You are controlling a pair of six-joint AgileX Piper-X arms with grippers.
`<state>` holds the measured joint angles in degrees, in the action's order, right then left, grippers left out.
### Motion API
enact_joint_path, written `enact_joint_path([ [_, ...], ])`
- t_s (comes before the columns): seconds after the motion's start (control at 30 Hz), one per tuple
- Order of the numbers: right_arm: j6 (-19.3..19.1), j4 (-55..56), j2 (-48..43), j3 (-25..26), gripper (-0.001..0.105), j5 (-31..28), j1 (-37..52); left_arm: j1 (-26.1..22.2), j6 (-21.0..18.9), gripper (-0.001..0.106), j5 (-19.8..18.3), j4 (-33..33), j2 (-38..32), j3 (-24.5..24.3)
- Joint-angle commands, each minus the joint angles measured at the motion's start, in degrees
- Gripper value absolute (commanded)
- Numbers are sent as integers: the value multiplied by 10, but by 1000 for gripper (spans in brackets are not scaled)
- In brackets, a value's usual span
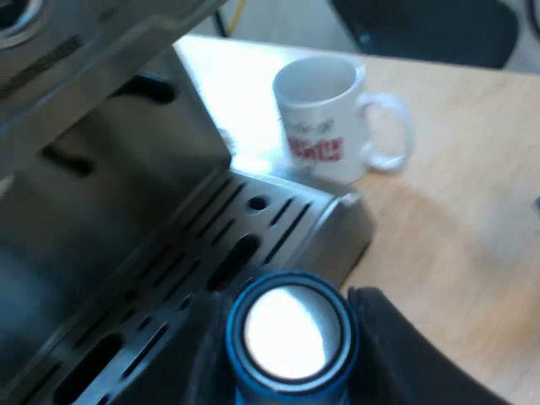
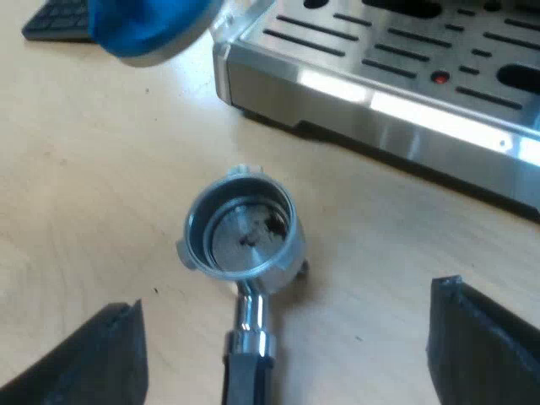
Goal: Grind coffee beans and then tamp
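1. Blue tamper (image 1: 291,333), tight in my left gripper (image 1: 295,348), at the machine (image 1: 101,194) tray
2. My right gripper (image 2: 285,325) hangs wide open over the holder (image 2: 243,232) on the table (image 2: 84,211)
3. Holder seems heavy, slippery; grab its handle (image 2: 246,371)

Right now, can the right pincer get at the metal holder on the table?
Probably yes: the right pincer hangs open right above the holder, which lies loose on the table, nothing between them.

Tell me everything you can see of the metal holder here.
The metal holder lies loose on the wooden table, basket mouth up, near the espresso machine's drip tray. Shiny round basket, nearly empty, a few dark specks inside. Its dark handle points toward the right gripper, whose open fingers flank it without touching.
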<state>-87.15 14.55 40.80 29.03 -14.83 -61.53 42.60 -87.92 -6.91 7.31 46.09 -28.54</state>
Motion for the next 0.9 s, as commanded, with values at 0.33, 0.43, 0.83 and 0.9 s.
enact_joint_path([
  [0.33,-71,-72,-5,1,70,106,2,-63,-7,1,41,92,-61,-5],
  [0.43,-91,-72,-5,1,70,111,-1,-94,-7,1,36,96,-63,-5],
  [0.83,-135,-107,5,1,70,107,-1,-167,5,1,-3,121,-64,22],
  [0.9,-135,-118,17,1,70,107,-1,-168,5,1,-6,120,-62,36],
])
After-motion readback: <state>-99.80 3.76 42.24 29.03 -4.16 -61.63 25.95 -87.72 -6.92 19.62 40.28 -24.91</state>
